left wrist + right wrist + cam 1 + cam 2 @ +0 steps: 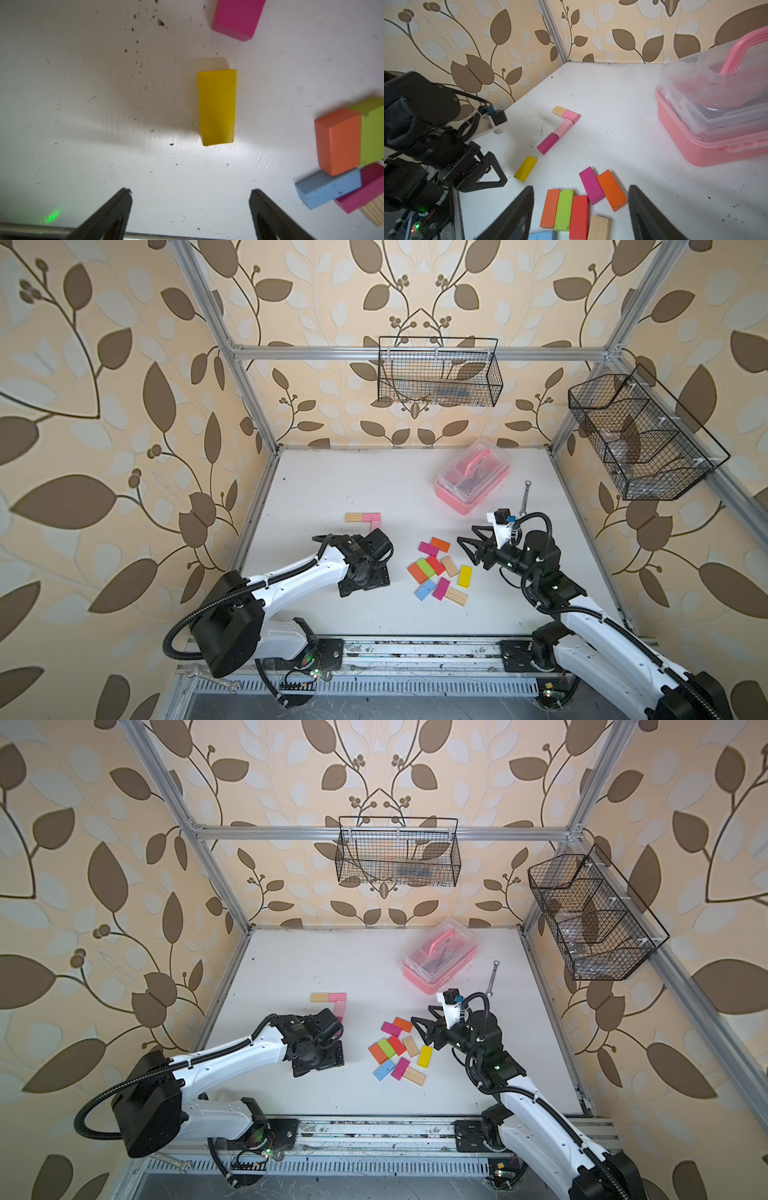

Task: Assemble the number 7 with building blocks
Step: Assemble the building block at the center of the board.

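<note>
Colours across my white desk (332, 489).
Yellow block (217, 107); my jaws black; pink box (708, 149), clear lid; beige wallpaper (104, 427), brown leaves.

Stem (375, 524) partly hidden (by left arm (299, 573))

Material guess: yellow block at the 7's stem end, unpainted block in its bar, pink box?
Yellow block: probably wood, glossy yellow paint; crisp edges, sheen, faint scuffs.
Unpainted block: bare wood, matte; grain lines show.
Pink box: moulded plastic, smooth pink base, clear lid; contents show through.
</note>
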Robot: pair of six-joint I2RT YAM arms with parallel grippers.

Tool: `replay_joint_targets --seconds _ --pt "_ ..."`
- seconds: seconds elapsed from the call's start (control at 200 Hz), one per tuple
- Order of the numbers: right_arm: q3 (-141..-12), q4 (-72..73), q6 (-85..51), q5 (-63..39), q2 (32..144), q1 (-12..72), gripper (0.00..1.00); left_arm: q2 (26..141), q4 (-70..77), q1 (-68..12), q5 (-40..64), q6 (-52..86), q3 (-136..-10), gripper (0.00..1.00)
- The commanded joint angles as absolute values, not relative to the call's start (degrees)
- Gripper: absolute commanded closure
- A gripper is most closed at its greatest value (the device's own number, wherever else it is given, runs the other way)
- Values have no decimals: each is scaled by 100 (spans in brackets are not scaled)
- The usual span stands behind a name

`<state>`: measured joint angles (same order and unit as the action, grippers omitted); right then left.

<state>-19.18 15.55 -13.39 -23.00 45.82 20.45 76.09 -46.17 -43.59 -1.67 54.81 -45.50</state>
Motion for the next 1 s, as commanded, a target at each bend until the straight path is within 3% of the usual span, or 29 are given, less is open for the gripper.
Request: replay_joint_targets --seconds 0.0,0.515,0.74,0.995 --pt "-1951 1709 -1216 -2460 4511 2021 28 7716 -4689 -4438 -230 5702 -4737 11" --pt "-1960 1729 -1380 -2526 4590 2022 30 9123 -4566 -4363 -431 5297 -5473 28" --pt "-1951 1722 -1393 -2496 4604 2020 30 9307 -4443 -4086 -318 5037 -5448 33" --pt "-1966 1714 -1416 -2470 4633 2022 30 9637 -4320 -3911 -143 4778 -5539 44"
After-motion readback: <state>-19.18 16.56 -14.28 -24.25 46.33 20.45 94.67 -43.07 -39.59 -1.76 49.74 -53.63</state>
